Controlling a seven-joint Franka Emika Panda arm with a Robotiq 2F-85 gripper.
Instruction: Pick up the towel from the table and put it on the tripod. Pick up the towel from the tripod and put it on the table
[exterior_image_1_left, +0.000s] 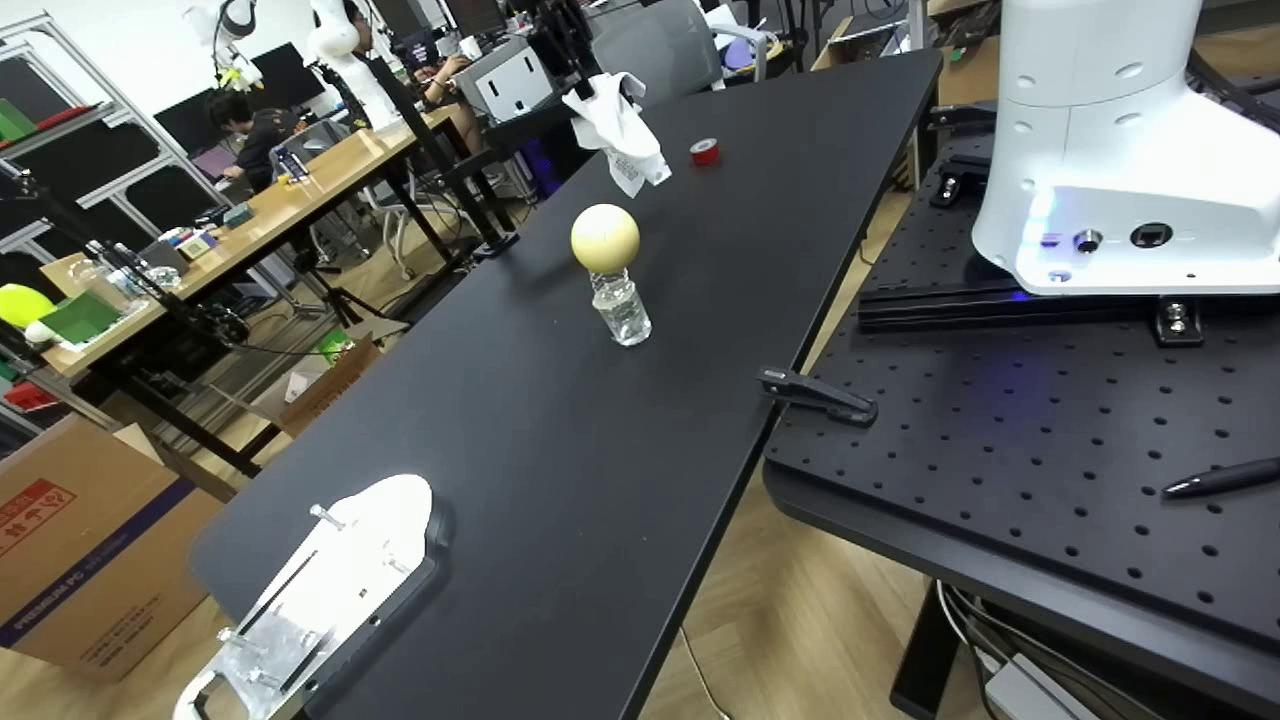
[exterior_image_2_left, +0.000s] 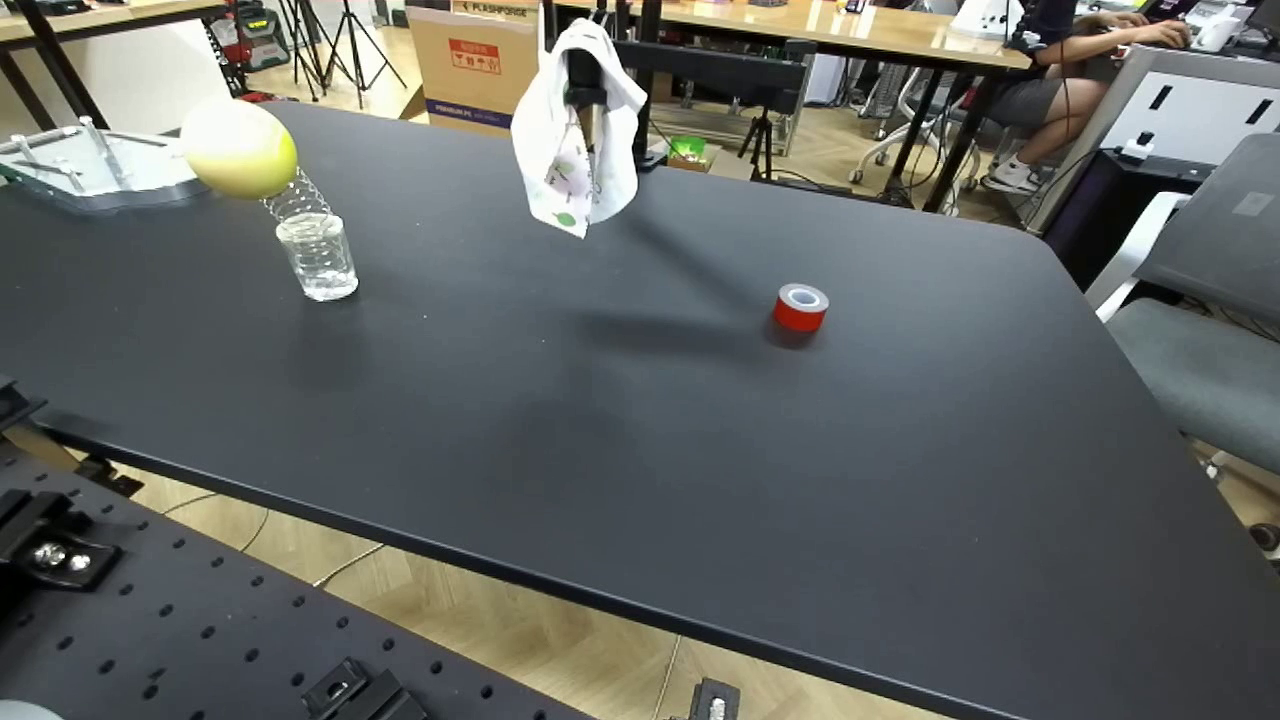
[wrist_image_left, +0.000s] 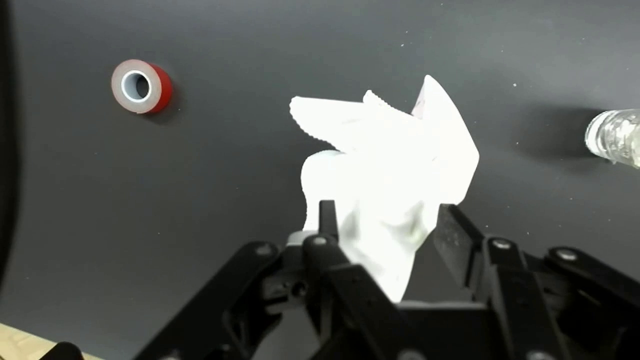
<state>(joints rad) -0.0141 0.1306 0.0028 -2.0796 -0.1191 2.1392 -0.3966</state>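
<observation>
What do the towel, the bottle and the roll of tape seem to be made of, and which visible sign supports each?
Towel: probably soft, matte cloth, as it drapes in folds; cotton or synthetic is unclear.
Bottle: likely clear, glossy plastic, being see-through and ribbed with bright glints; glass isn't ruled out.
Roll of tape: perhaps plastic film, judging by its smooth red outside.
</observation>
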